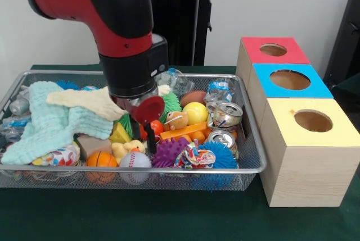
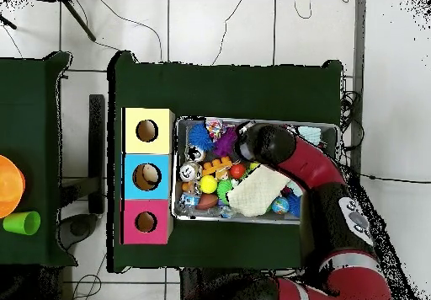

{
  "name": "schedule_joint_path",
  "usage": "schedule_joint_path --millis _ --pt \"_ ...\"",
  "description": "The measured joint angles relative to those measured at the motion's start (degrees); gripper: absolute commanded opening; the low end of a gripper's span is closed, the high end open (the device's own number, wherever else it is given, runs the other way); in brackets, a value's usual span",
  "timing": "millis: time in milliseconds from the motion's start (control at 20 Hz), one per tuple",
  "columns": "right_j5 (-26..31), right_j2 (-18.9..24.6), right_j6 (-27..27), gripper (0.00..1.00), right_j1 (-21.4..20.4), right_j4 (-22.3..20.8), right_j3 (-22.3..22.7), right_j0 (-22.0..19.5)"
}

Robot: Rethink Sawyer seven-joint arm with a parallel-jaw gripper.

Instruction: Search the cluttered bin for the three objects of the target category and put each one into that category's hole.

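Front view: the end effector (image 1: 151, 140) is lowered into the wire bin (image 1: 254, 157) among toys, beside an orange block (image 1: 183, 131) and a purple spiky ball (image 1: 169, 152); its fingers are apart. Three hole boxes, red (image 1: 256, 55), blue (image 1: 267, 86) and yellow (image 1: 298, 162), are set just beside the bin on the counter (image 1: 169, 218).

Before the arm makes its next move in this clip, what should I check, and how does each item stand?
1. Gripper is over the bin, low among the toys: ok.
2. Whether the fingers are open or shut: open.
3. Something held: no.
4. Holes of the red box, blue box and yellow box are unblocked: ok.
5. Bin contents exposed: not ok, a light blue cloth and a cream cloth cover its left part in the front view.
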Motion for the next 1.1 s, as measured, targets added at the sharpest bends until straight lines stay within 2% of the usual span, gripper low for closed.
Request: schedule_joint_path --millis 300,650,1100 --pt "1.3 0.0 0.0 1.00 -0.9 0.0 -0.5 0.0" --pt "0.7 0.0 0.0 1.00 2.3 -0.2 -2.0 0.1" --pt "-3.3 0.0 0.0 1.00 5.9 -0.2 -2.0 0.1"
